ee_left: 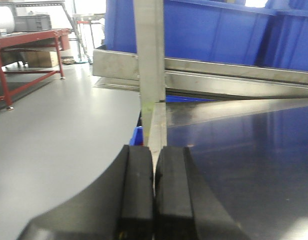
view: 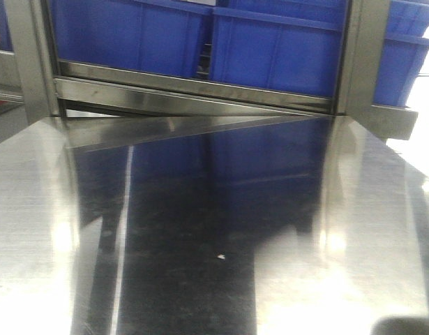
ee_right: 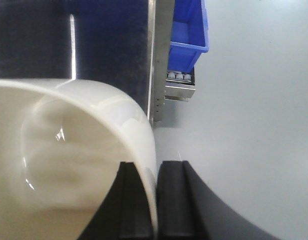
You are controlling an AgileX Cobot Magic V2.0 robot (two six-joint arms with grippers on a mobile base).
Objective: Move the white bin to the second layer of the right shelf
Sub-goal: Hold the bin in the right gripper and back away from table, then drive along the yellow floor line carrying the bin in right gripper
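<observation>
White bin [ee_right: 68,160] in right claw [ee_right: 157,169], wrist-view only

Front low, wrists close, crates [view: 270,52] likely shared

I find front view soft, slightly smeared. Steel worktop [view: 33,209] throws white glare patches near left and near right. Centre reads dark, mirroring blue crates [view: 270,49]. Far right edge blown out by strong light.

Left wrist view: far background washed white, floor [ee_left: 58,125] evenly lit, left claw [ee_left: 154,155] pads blurred up close.

Right wrist view: white bin [ee_right: 68,165] out of focus, small glossy highlights on wall, soft shading inside.
</observation>
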